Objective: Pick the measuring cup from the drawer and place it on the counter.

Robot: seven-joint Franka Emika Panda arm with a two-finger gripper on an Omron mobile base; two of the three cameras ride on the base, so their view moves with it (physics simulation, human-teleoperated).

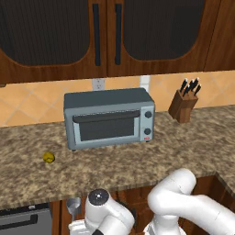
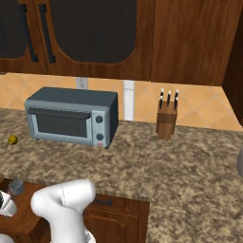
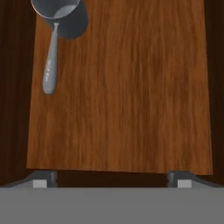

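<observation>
Where the open drawer (image 3: pixel 118 87) shows its bare wooden floor, one measuring cup (image 3: pixel 56 26) lies in a corner, its bowl against the edge and its long handle running lengthwise along the drawer's side wall. The tool (image 3: pixel 112 178) hovers above, fingers spread wide, holding nothing. Above the drawer, a speckled granite counter (image 1: pixel 137 160) carries one toaster oven (image 1: pixel 109 118), one knife block (image 1: pixel 183 105) and one small yellow ball (image 1: pixel 49 158).

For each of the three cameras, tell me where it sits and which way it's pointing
Left base view: behind the arm's left, facing the counter, toaster oven, knife block; white arm lower right.
Right base view: behind its right, same counter and oven; arm lower left.
Hand view: on the hand, looking down into the drawer at the measuring cup; the open gripper at the bottom.
Shared: both base views also catch the cup.
</observation>
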